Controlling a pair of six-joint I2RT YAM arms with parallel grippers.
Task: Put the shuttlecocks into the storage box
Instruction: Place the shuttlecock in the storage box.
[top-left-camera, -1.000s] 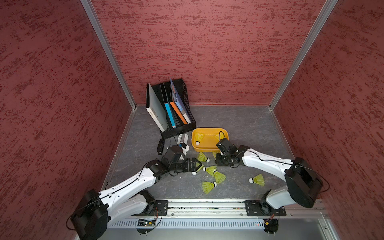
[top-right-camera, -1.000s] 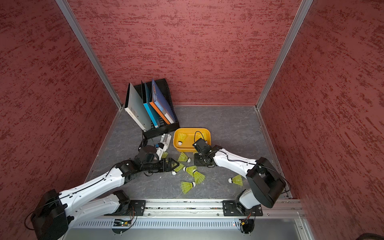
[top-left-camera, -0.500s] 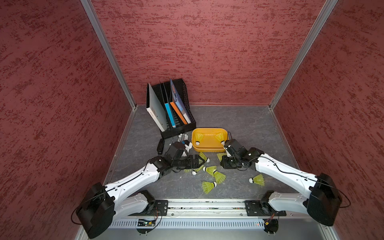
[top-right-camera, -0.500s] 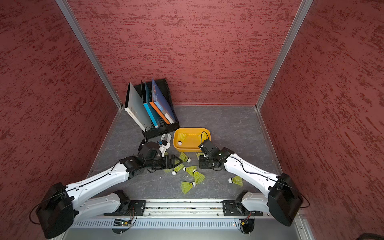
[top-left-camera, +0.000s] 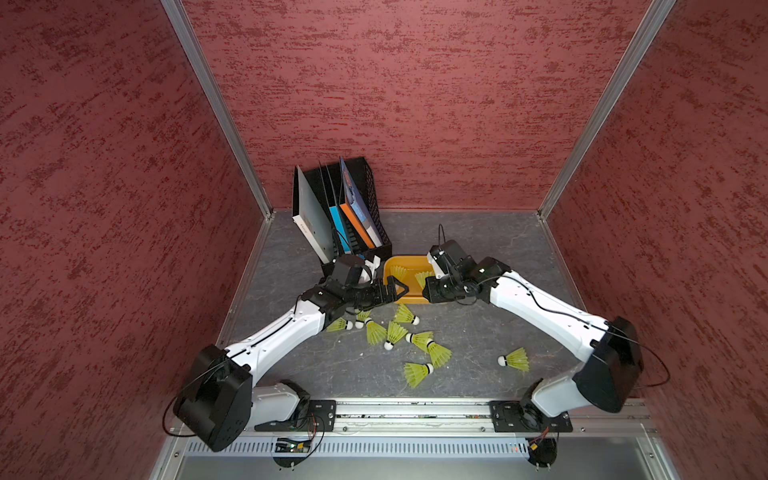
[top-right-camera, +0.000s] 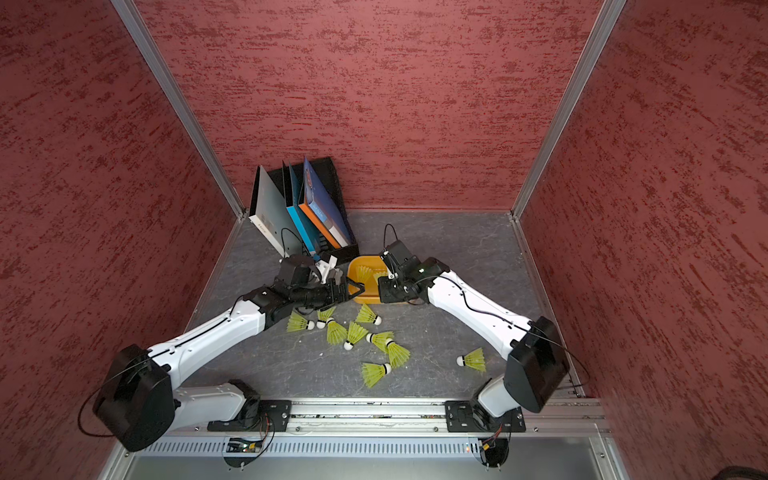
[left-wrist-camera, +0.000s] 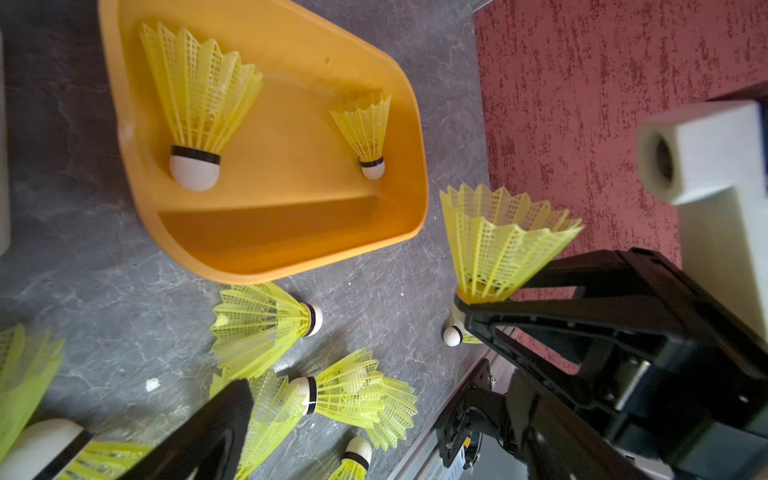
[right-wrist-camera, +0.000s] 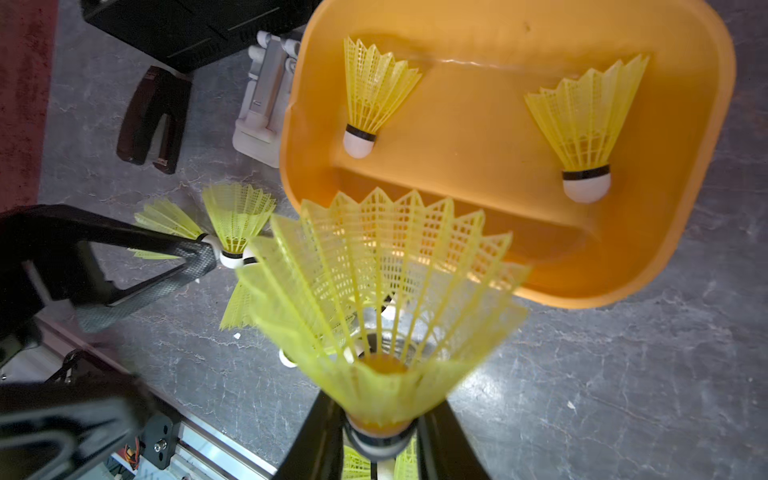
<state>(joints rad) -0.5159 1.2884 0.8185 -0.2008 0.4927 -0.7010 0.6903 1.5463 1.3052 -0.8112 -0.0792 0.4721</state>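
Grey floor (right-wrist-camera: 623, 395): shuttlecock (right-wrist-camera: 382, 299) between right jaws

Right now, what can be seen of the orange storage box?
The storage box is a shallow orange-yellow tub of glossy plastic with rounded corners and a rolled rim. It sits upright on the grey floor, next to the black file rack. Two shuttlecocks lie inside, apart from each other. A grey-white device lies close beside one wall.
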